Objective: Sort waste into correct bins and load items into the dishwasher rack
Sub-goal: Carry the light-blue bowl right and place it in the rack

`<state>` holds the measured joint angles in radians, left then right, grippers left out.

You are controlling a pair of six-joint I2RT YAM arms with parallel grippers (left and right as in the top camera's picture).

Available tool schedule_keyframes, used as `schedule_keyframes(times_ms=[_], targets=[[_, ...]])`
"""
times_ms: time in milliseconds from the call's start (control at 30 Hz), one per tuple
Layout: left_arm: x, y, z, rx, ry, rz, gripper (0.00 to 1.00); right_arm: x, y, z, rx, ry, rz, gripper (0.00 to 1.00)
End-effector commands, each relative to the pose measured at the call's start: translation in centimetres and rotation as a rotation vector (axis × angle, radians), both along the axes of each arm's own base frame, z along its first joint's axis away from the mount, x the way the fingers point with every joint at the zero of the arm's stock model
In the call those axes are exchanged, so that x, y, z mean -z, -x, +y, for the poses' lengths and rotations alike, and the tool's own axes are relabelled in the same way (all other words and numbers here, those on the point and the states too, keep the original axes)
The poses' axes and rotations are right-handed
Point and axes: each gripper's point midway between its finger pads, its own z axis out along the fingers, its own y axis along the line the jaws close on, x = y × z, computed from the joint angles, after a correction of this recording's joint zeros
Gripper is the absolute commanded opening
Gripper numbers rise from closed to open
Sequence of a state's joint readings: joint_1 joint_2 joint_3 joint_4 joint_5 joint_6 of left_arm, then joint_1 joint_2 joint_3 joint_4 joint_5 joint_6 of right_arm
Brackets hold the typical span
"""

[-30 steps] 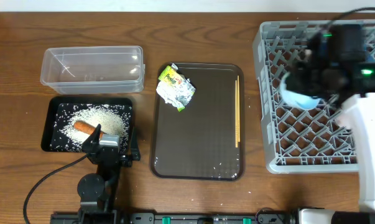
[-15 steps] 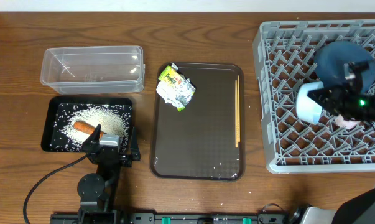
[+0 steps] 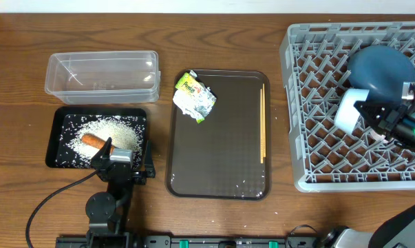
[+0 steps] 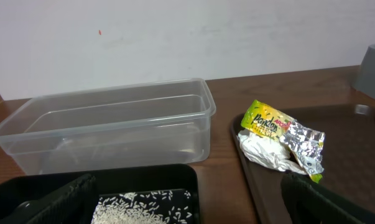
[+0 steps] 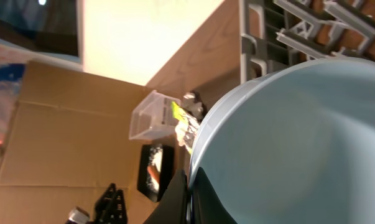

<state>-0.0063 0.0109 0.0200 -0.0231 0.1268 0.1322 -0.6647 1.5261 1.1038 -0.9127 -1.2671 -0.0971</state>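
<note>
My right gripper is shut on the rim of the small light-blue bowl and holds it on its side over the grey dishwasher rack. The bowl fills the right wrist view, pinched between the fingers. The dark-blue dish lies in the rack behind the bowl. My left gripper is open and empty at the black tray, which holds rice and the carrot. The wrapper and the chopsticks lie on the brown tray. The white cup is not in view.
The clear plastic box stands empty behind the black tray and also shows in the left wrist view. The dark-brown serving tray lies in the middle, with a few rice grains near its front edge.
The right arm has swung down and to the right over the rack, uncovering the dark-blue dish. The bowl has moved slightly right with it. The left arm has not moved.
</note>
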Motion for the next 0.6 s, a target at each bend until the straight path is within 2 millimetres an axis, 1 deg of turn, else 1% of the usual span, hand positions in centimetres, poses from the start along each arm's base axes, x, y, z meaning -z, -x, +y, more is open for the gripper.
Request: schedule_keyframes(times_ms=[0,133,333,433,567], targets=[[1.5,0.1,-0.1,0.007,-0.008,0.044,0.96,0.2,-0.4,0.0,-0.019,-0.060,-0.035,0.01],[1.5,0.1,-0.1,0.007,-0.008,0.044,0.96,1.9,-0.9,-0.6,-0.012,-0.056,0.001,0.01],[1.5,0.1,-0.1,0.007,-0.008,0.044,0.96,4.0,-1.2,-1.1,-0.003,-0.077,0.066,0.01],[1.5,0.1,-0.1,0.007,-0.008,0.044,0.96,5.5,-0.9,-2.1,0.045,-0.035,0.158,0.01],[1.5,0.1,-0.1,0.007,-0.008,0.044,0.96,7.3,-0.1,-3.9,0.135,0.038,0.298,0.01]])
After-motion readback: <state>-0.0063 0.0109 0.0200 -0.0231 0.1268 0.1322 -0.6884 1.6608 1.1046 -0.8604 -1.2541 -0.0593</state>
